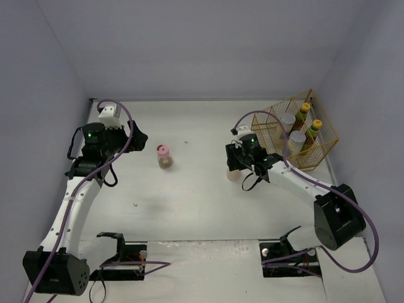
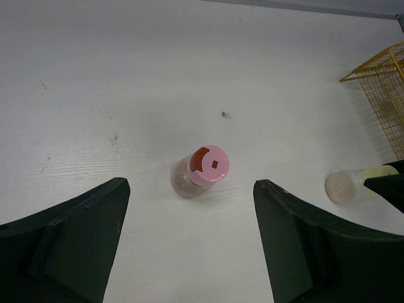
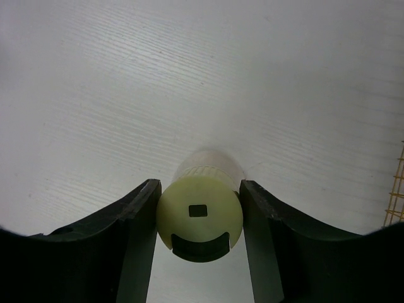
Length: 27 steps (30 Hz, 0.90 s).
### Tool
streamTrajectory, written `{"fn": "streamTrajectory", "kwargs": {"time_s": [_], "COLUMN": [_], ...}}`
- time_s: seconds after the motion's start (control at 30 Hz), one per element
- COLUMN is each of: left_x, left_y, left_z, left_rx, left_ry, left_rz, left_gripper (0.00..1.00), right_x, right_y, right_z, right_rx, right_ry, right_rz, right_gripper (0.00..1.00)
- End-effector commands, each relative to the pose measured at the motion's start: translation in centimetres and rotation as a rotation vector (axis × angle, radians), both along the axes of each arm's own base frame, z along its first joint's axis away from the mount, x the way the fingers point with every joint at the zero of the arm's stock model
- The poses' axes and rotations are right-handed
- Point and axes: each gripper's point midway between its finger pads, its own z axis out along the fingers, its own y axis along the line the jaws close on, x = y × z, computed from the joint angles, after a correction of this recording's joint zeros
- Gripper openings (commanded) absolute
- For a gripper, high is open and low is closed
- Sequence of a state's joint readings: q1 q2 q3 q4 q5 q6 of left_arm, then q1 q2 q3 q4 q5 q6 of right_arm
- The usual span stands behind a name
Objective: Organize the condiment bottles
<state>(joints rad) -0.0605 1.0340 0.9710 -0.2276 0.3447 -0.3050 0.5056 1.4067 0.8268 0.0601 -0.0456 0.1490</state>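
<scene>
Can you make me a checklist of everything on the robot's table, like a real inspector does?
Surface: white table, a few dark specks.
Job's things: pink jar alone mid-table; pale jar gripped; silver jars and sauce bottles in basket.
Clutter: nothing seen.
End effectors: left end effector open, touching nothing; right end effector shut on pale jar's lid.
Cables: purple cables run along both arms.
Surroundings: plain grey walls.

No legible txt/nos.; labels on bottles point(image 1: 311, 134) in basket point(image 1: 317, 158) too small.
</scene>
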Motion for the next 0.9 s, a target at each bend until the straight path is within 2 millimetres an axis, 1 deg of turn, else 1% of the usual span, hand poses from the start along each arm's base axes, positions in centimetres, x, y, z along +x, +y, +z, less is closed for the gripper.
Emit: {"fn": "streamTrajectory", "kwargs": {"time_s": [0.0, 0.03, 0.07, 0.17, 0.2, 0.27, 0.3, 0.33, 0.37, 0.4, 0.43, 0.47, 0.5, 0.53, 0.57, 0.6, 0.67, 0.7, 0.73, 0.77, 0.87], "left_x": [0.9, 0.9, 0.9, 0.9, 0.9, 1.0, 1.0, 1.0, 1.0, 1.0, 1.0, 1.0, 1.0, 1.0, 1.0, 1.0, 1.0, 1.0, 1.0, 1.0, 1.0], "left_y": [-0.1, -0.1, -0.1, -0.1, -0.1, -0.1, -0.1, -0.1, -0.1, -0.1, -0.1, -0.2, -0.1, -0.1, -0.1, -0.1, -0.1, -0.1, -0.1, -0.1, -0.1], "left_z": [3.3, 3.3, 3.3, 3.2, 3.2, 3.2, 3.2, 3.2, 3.1, 3.2, 3.2, 3.1, 3.2, 3.2, 3.2, 3.2, 3.2, 3.3, 3.2, 3.2, 3.2], "left_rx": [-0.023, -0.023, -0.023, -0.023, -0.023, -0.023, -0.023, -0.023, -0.023, -0.023, -0.022, -0.022, -0.021, -0.021, -0.021, -0.019, -0.019, -0.020, -0.019, -0.019, -0.019], "left_ry": [-0.103, -0.102, -0.103, -0.100, -0.100, -0.100, -0.100, -0.100, -0.096, -0.097, -0.098, -0.096, -0.099, -0.099, -0.099, -0.100, -0.100, -0.101, -0.100, -0.098, -0.098], "left_rz": [-0.006, -0.006, -0.006, -0.006, -0.006, -0.006, -0.006, -0.006, -0.006, -0.006, -0.006, -0.008, -0.005, -0.005, -0.005, -0.004, -0.004, -0.004, -0.004, -0.004, -0.004], "left_gripper": [0.80, 0.80, 0.80, 0.80, 0.80, 0.80, 0.80, 0.80, 0.80, 0.80, 0.80, 0.80, 0.80, 0.80, 0.80, 0.80, 0.80, 0.80, 0.80, 0.80, 0.80], "right_x": [2.2, 2.5, 3.1, 4.6, 5.6, 7.1, 8.2, 8.9, 9.9, 10.6, 11.4, 12.0, 12.6, 13.3, 13.7, 14.5, 15.3, 15.8, 16.2, 16.4, 17.2], "right_y": [-0.3, -0.3, -0.2, -0.6, -0.7, -1.9, -2.2, -2.8, -4.2, -4.7, -5.3, -5.8, -7.3, -7.8, -8.3, -9.4, -9.8, -10.1, -10.8, -11.1, -12.5], "right_z": [3.7, 4.2, 5.5, 7.8, 9.7, 11.6, 13.4, 14.5, 15.3, 15.9, 17.7, 18.3, 17.6, 18.9, 19.0, 18.5, 18.8, 18.1, 17.8, 17.5, 15.4], "right_rx": [-0.004, -0.003, 0.000, -0.003, 0.006, 0.015, 0.026, 0.031, 0.035, 0.041, 0.061, 0.072, 0.054, 0.065, 0.063, 0.058, 0.077, 0.076, 0.075, 0.075, 0.062], "right_ry": [-0.127, -0.137, -0.161, -0.207, -0.240, -0.271, -0.297, -0.316, -0.333, -0.341, -0.374, -0.384, -0.352, -0.374, -0.371, -0.360, -0.363, -0.350, -0.345, -0.340, -0.310], "right_rz": [-0.054, -0.061, -0.069, -0.098, -0.116, -0.161, -0.182, -0.206, -0.243, -0.261, -0.279, -0.294, -0.327, -0.343, -0.356, -0.381, -0.388, -0.395, -0.414, -0.420, -0.454], "right_gripper": [0.06, 0.00, 0.00, 0.00, 0.00, 0.00, 0.00, 0.00, 0.00, 0.00, 0.00, 0.00, 0.00, 0.00, 0.00, 0.00, 0.00, 0.00, 0.00, 0.00, 0.00]}}
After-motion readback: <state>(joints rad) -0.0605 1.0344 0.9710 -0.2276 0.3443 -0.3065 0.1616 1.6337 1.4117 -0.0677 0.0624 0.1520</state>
